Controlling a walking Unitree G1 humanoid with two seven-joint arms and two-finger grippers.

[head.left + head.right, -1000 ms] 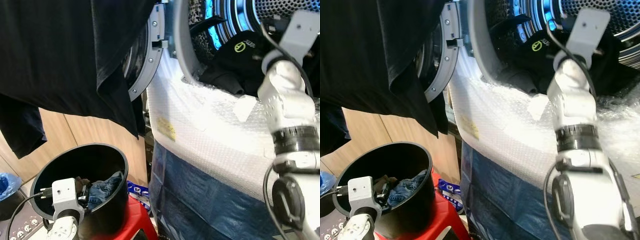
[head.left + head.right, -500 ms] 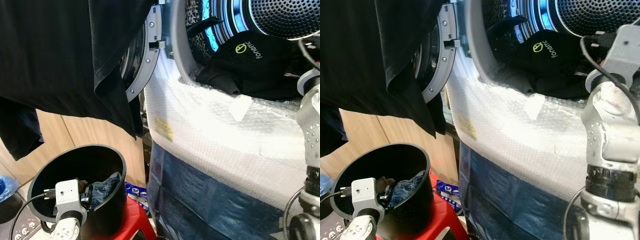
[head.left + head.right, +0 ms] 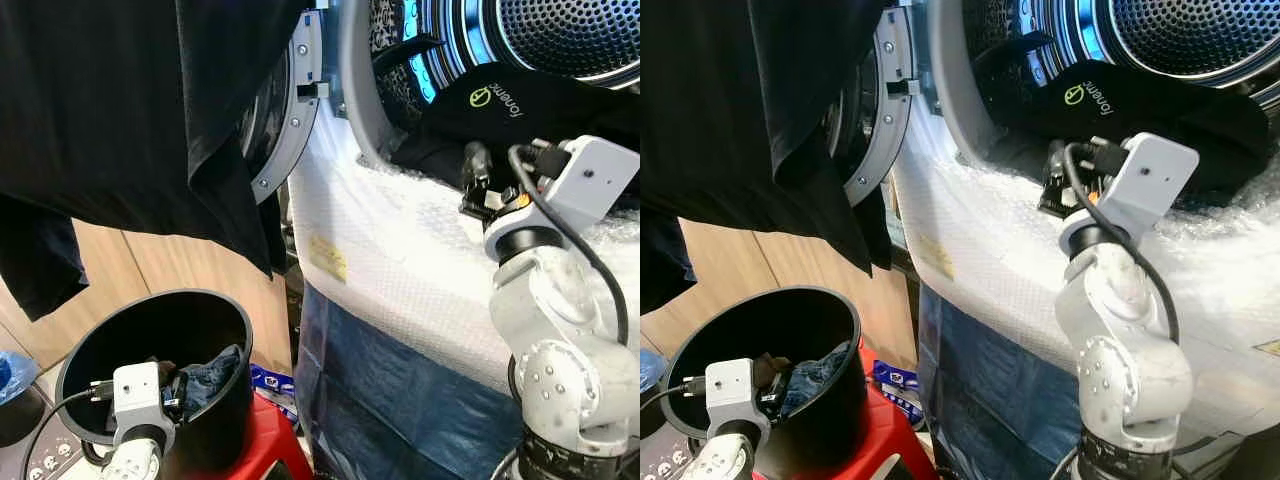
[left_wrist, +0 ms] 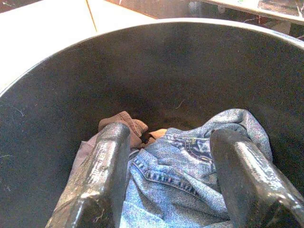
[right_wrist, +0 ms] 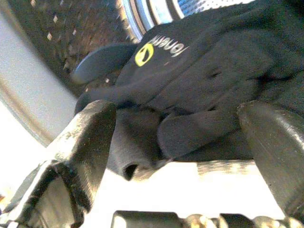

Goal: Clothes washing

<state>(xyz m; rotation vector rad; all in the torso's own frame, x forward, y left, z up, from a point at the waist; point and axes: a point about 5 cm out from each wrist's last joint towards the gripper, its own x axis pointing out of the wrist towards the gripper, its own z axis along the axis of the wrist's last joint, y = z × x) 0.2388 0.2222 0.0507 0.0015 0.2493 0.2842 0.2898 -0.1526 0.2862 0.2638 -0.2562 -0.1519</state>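
The right tool [image 5: 175, 156], fingers spread wide and holding nothing, points at the mouth of a front-loading washing machine [image 3: 400, 230] whose front is wrapped in bubble wrap [image 3: 980, 250] above a blue plastic sheet [image 3: 400, 400]. A black garment [image 3: 510, 105] lies heaped in the drum opening at the head view's 1 o'clock, spilling over the grey door seal; it carries a yellow-green round logo and a word that seems to read "ionemc", though the lettering is too small to be sure. The perforated steel drum [image 3: 570, 35] behind it is rimmed in blue light. A small yellow label [image 3: 330, 258] on the machine's front cannot be read. The open door [image 3: 285, 120] hangs at 12 o'clock, partly behind a large black cloth [image 3: 130, 110] draped across the upper left. At 7 o'clock the left tool [image 4: 166, 185], fingers likewise apart and empty, sits inside a black bucket [image 3: 130, 340] just above blue jeans [image 4: 190, 175] and a brownish cloth [image 4: 126, 126]. The bucket stands on a red stool [image 3: 265, 440].
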